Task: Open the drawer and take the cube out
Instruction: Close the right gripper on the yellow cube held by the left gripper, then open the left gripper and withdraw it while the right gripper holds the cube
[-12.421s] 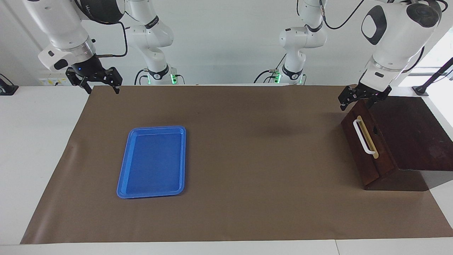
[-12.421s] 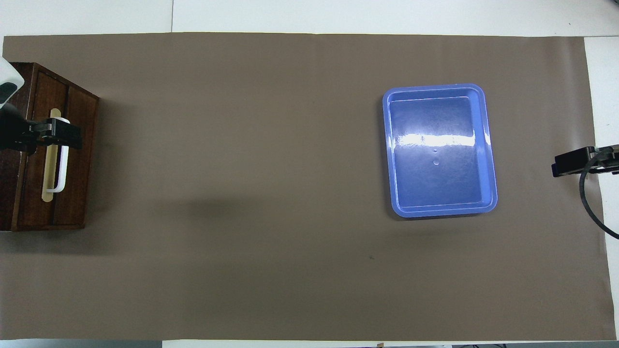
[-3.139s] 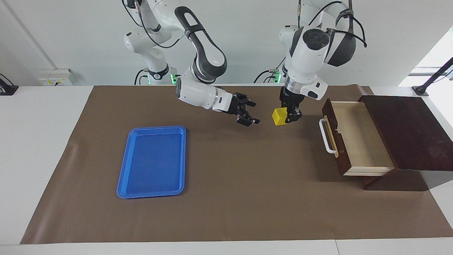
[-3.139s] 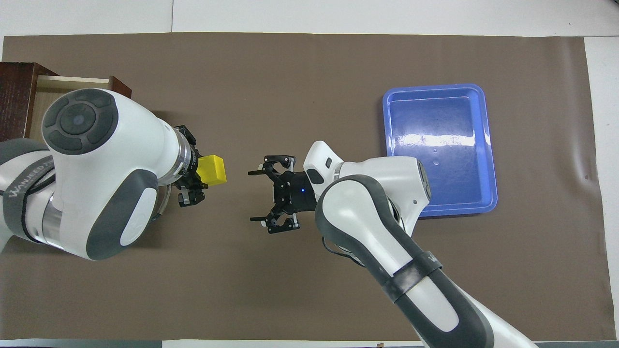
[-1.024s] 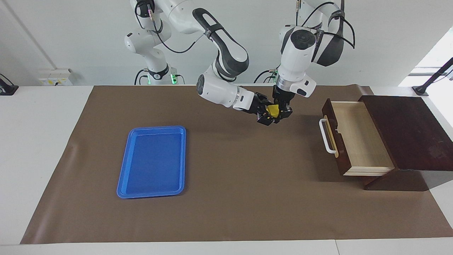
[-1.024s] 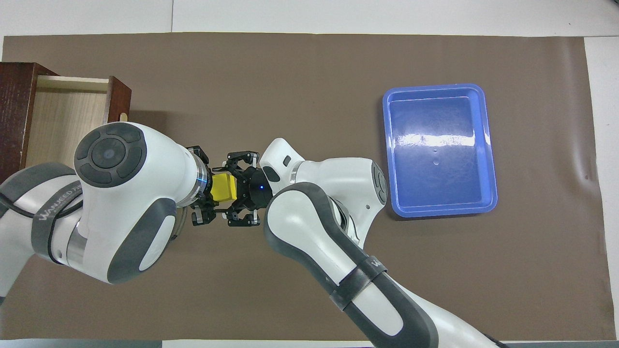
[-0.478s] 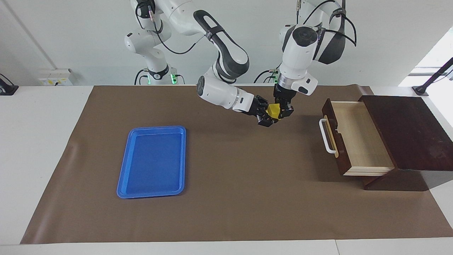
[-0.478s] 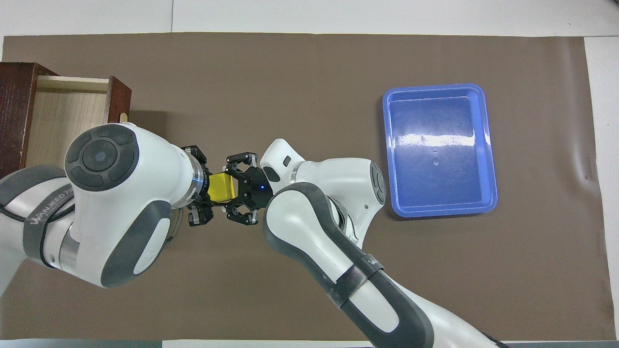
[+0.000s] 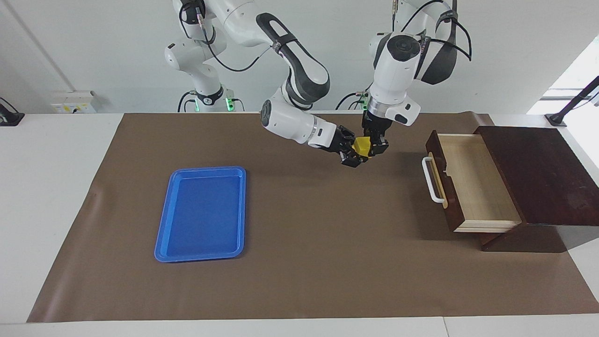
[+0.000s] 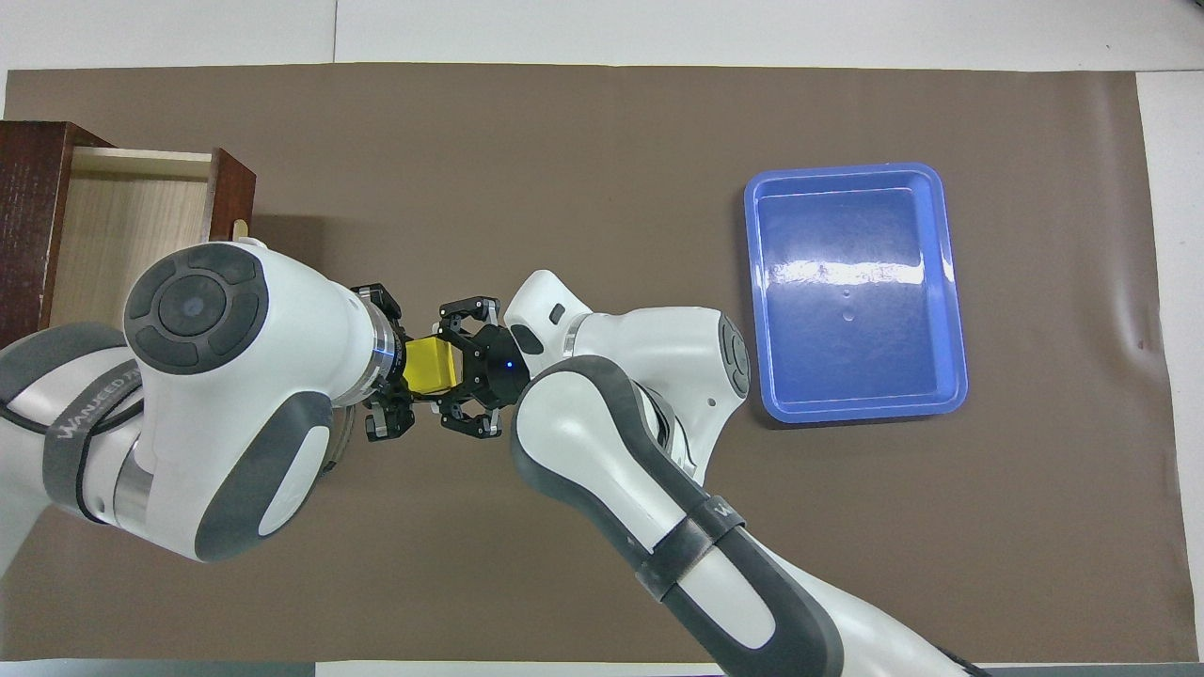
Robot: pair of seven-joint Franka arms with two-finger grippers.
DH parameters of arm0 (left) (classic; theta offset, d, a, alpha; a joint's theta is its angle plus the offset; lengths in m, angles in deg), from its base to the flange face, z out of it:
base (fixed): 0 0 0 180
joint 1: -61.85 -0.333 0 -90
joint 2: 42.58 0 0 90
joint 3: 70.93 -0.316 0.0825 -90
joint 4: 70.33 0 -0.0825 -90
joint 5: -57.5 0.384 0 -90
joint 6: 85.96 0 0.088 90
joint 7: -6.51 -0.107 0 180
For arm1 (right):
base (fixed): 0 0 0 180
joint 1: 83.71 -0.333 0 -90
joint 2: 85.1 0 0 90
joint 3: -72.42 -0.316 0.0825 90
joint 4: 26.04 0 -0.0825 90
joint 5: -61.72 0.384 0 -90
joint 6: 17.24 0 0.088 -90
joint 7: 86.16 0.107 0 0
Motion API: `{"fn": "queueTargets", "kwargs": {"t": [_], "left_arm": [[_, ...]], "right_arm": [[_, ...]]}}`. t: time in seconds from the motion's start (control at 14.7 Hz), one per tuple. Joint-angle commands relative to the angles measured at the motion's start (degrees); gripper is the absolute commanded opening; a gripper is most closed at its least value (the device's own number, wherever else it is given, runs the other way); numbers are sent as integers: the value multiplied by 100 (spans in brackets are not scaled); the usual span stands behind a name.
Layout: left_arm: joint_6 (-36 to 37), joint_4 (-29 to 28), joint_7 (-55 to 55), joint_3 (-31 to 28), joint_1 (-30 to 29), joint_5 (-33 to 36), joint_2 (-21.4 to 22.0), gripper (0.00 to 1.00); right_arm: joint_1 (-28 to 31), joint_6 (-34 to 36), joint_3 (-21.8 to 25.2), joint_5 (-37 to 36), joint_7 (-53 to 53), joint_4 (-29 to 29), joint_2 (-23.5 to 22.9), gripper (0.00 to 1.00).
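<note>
The yellow cube [image 9: 361,146] [image 10: 428,365] hangs in the air above the brown mat, between the blue tray and the drawer. My left gripper [image 9: 374,145] [image 10: 393,367] comes down on it from above and is shut on it. My right gripper [image 9: 354,151] [image 10: 461,367] reaches in sideways from the tray's end and is shut on the same cube. The drawer [image 9: 472,180] [image 10: 122,235] stands pulled out of its dark wooden box at the left arm's end. Its pale wood inside is bare, and its white handle [image 9: 431,180] faces the middle of the table.
A flat blue tray [image 9: 161,224] [image 10: 762,301] with nothing in it lies toward the right arm's end of the table. The dark wooden box [image 9: 538,173] stands at the edge of the brown mat [image 9: 304,262].
Over the last second my right gripper has closed on the cube that the left gripper holds. Both hands are now holding still with it. The drawer and tray have not moved.
</note>
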Motion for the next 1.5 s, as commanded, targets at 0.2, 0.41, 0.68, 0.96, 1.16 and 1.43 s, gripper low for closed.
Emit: {"fn": "queueTargets", "kwargs": {"t": [0.2,0.41,0.68,0.96,1.16,1.43], "left_arm": [[-53,-240,37,-49,67,-79,204,0],[-45,-231,20,-58,67,-70,204,55],[-45,-214,11,-58,67,-35,196,78],[-53,-100,-77,-84,-3,-17,204,100],[-150,-99,-497,-111,-502,9,196,100],[-720,-345,-1165,-111,-908,61,-145,100]], "right_arm": [[65,-51,-8,-139,191,-72,39,0],[74,-51,-16,-148,279,-72,39,0],[74,-33,-16,-139,288,-72,39,0],[82,-24,-16,-148,350,-90,48,0],[100,-7,-8,-148,350,-90,39,0],[424,290,27,-296,350,-20,57,0]]}}
